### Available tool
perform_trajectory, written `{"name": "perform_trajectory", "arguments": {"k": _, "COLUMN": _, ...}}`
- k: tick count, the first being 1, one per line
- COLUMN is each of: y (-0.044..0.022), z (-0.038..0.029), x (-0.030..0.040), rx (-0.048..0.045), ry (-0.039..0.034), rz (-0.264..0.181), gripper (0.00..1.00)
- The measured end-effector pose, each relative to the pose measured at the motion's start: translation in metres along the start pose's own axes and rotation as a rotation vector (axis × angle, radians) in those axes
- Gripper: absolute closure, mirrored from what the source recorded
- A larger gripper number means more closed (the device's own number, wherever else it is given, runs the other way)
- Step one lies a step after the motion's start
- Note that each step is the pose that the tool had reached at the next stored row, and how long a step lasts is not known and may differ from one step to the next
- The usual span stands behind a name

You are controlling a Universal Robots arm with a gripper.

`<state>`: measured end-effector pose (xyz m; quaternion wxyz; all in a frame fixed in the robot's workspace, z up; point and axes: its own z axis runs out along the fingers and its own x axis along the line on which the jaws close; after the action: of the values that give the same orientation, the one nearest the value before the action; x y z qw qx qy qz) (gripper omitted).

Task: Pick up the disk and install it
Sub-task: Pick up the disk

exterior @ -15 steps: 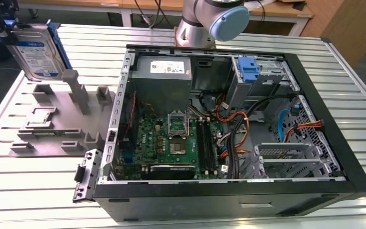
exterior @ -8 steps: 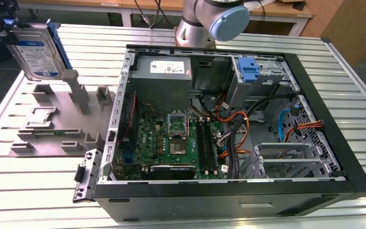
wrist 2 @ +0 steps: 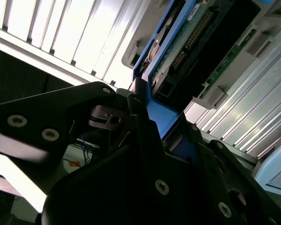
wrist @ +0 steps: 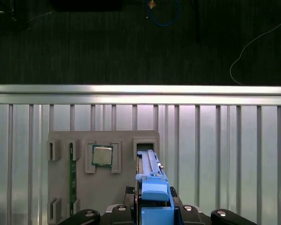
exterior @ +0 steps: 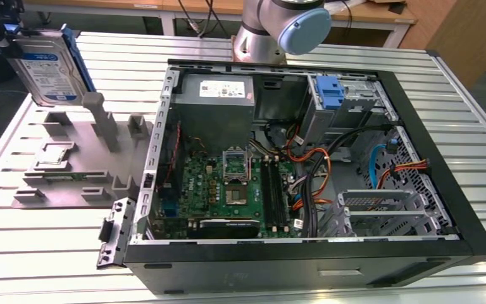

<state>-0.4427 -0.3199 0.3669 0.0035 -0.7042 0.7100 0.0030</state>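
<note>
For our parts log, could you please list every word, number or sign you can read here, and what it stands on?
No text here can be read.
Label on the disk: white and blue print, too small to read.
Label on the power supply: dark print on white, too small to read.
Chip: markings too small to read.

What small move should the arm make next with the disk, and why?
Probably carry it toward the exterior view's right, over the open computer case. The gripper is shut on the disk, which hangs upright above the grey holder, outside the case.
</note>
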Motion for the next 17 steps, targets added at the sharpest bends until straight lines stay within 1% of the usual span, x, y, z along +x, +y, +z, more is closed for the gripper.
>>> {"name": "perform_trajectory", "arguments": {"k": 10, "y": 0.0000, "z": -0.0018, "x": 0.0000, "rx": 0.0001, "ry": 0.0000, "rz": 0.000, "gripper": 0.63}}
{"name": "perform_trajectory", "arguments": {"k": 17, "y": 0.0000, "z": -0.0044, "x": 0.0000, "rx": 0.0001, "ry": 0.0000, "rz": 0.000, "gripper": 0.63}}
